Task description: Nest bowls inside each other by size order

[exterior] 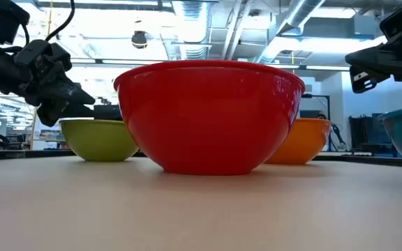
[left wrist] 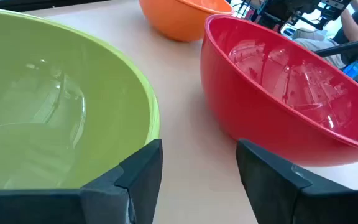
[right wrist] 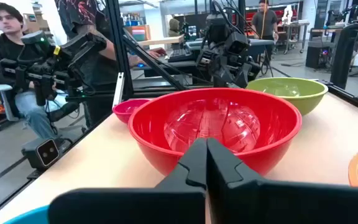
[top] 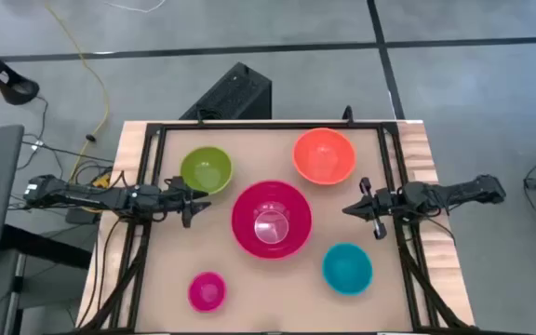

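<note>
Five bowls stand upright on their bases on the tan table. The large magenta bowl (top: 271,218) is in the middle, the lime green bowl (top: 206,170) at the far left, and the orange bowl (top: 324,155) at the far right. The teal bowl (top: 347,268) is near right and the small pink bowl (top: 207,290) near left. My left gripper (top: 194,205) is open above the table between the green and magenta bowls. One of its fingers (left wrist: 143,169) stands just beside the green rim (left wrist: 151,118). My right gripper (top: 356,210) is shut and empty, right of the magenta bowl (right wrist: 216,124).
A black frame (top: 268,127) runs along the table's far, left and right sides. Bare table lies between the bowls and along the near edge. A seated person (right wrist: 11,62) and other arms show beyond the table's left side.
</note>
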